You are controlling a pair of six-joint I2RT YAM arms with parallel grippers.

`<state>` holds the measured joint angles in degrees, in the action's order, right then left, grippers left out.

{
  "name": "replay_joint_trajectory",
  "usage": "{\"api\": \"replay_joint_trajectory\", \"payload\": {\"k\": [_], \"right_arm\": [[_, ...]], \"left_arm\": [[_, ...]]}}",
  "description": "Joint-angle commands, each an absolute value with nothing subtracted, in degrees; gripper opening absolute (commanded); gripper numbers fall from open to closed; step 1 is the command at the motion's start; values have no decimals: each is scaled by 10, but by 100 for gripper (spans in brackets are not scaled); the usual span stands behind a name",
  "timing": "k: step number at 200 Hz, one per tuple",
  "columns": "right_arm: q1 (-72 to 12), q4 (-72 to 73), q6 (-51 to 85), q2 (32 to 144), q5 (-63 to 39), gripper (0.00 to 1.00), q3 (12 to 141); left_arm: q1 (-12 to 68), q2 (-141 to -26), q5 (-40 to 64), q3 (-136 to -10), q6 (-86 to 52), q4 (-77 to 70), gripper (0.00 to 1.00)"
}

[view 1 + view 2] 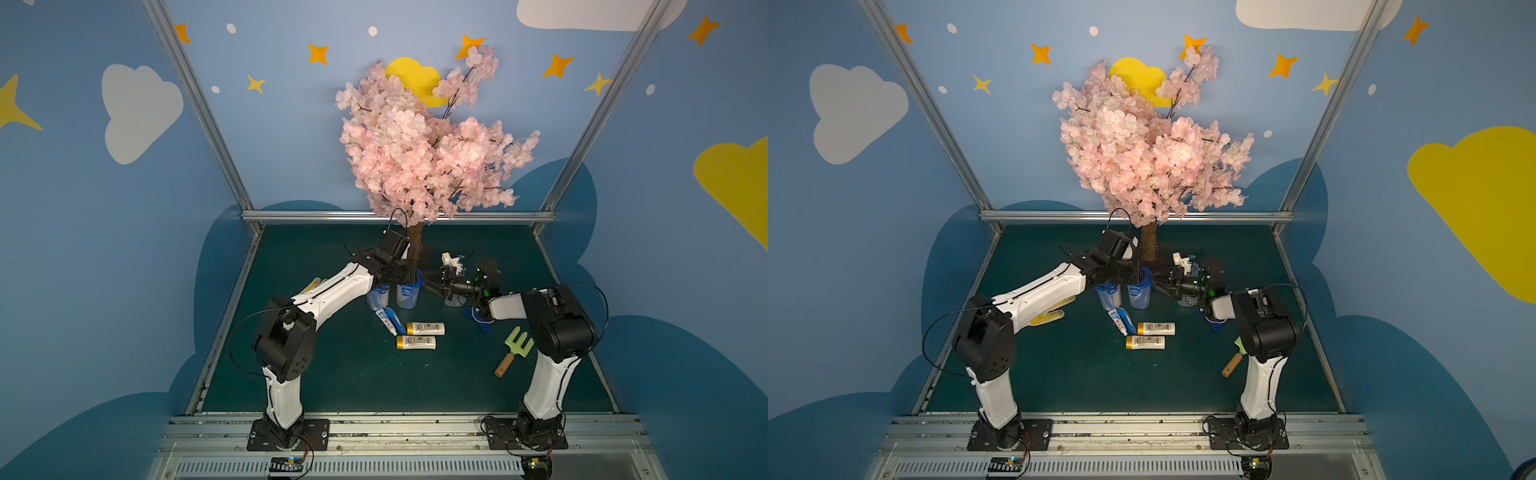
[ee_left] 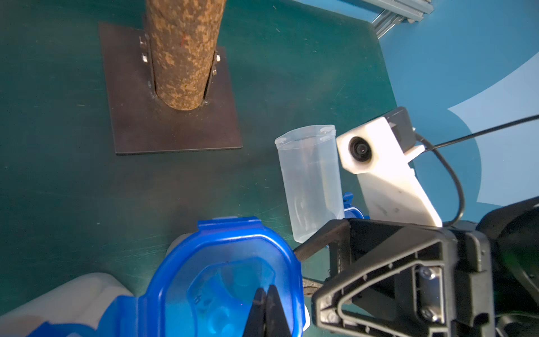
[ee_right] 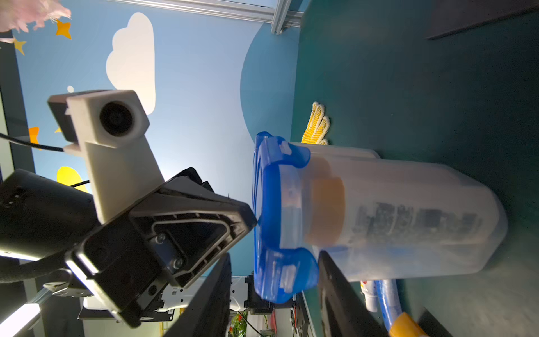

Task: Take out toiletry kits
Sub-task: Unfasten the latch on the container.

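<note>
Left wrist view shows the left claw (image 2: 266,291) closed, tips on a blue lid (image 2: 221,256); the right claw (image 3: 274,256) stands open astride the clip of that jar (image 3: 423,175).

both arms reach forward, left gripper (image 2: 267,303) pinched closed, right gripper (image 3: 274,256) jaws parted.

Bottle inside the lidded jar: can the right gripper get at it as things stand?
Probably not: the blue lid covers the jar holding the bottle, and the shut left gripper sits on top of that lid.
</note>
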<state>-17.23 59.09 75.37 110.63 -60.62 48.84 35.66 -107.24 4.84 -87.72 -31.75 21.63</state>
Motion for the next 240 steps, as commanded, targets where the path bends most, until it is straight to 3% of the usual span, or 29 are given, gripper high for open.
{"api": "replay_joint_trajectory", "payload": {"k": [1,166,240], "right_arm": [[-171,702,782,1096,-624,46,492],[-151,701,788,1023,-633,40,482],[-149,632,754,975,-633,39,473]], "left_arm": [[357,-1106,46,-840,-325,292,2],[344,-1113,55,-725,-352,268,2],[342,-1106,55,-706,-358,260,2]]}}
